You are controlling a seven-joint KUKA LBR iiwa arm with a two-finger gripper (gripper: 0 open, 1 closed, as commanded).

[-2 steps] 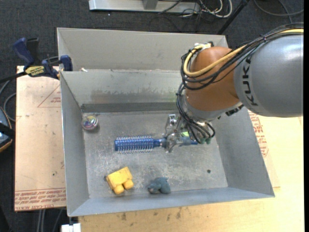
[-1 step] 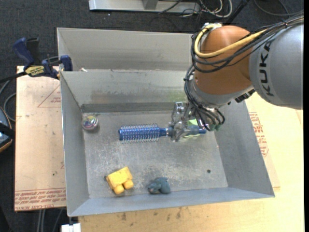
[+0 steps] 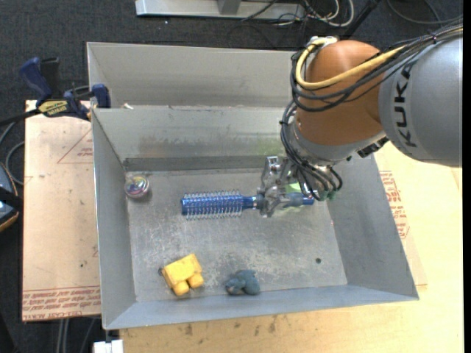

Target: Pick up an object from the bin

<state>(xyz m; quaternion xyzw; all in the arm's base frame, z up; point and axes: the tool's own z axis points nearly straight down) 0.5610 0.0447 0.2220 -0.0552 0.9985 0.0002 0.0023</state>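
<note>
A blue hairbrush [image 3: 215,204] with a bristled head lies across the middle of the bin, its handle pointing right. My gripper [image 3: 271,197] is down at the handle end of the brush, its metal fingers standing on either side of the handle. A small green thing [image 3: 298,190] lies just right of the fingers, partly hidden under the wrist.
A small shiny ball [image 3: 137,187] rests at the bin's left wall. A yellow toy block [image 3: 182,274] and a grey-blue lump [image 3: 242,282] lie near the front wall. The arm's orange cover and cables hang over the bin's right rear part.
</note>
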